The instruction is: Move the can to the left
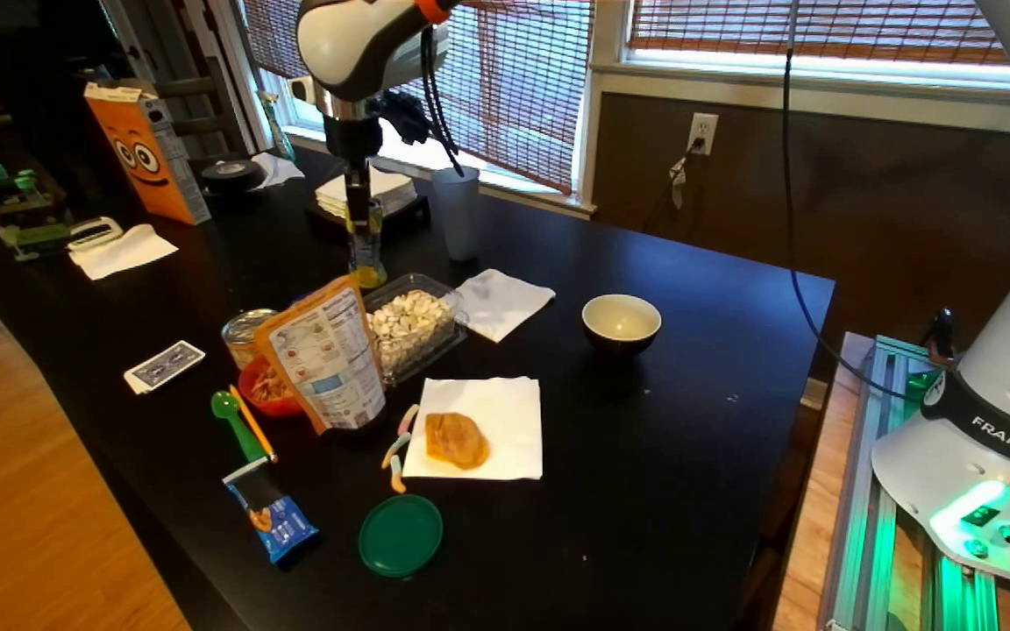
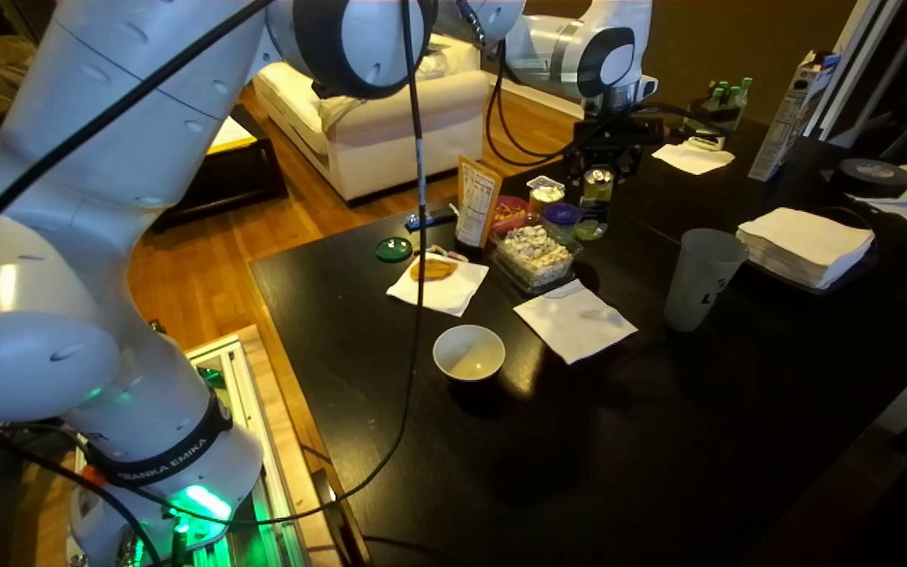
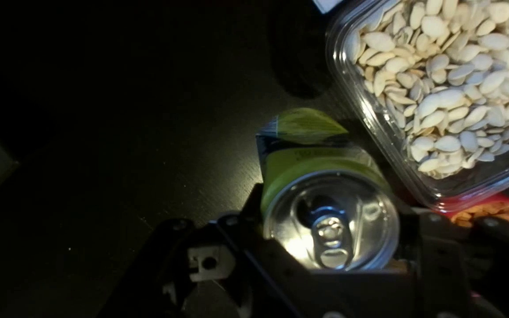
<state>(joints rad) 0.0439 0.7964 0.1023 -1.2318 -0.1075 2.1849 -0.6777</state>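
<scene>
Glossy black tabletop (image 1: 645, 526); brown woven blinds (image 1: 518, 96), cream upholstered sofa (image 2: 414, 122) beyond. Black gripper (image 3: 332, 212) clamped on yellow-green, silver-topped metal can (image 3: 328, 190).

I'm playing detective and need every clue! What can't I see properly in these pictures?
Any writing on the can: too blurred to read in the wrist view.
Seed tray: cut off by the wrist view's top and right edges.
Red bowl: partly behind the pouch in an exterior view.
The pouch's small print: too tiny there.
Top playing card: back up in an exterior view, hiding its face.
</scene>
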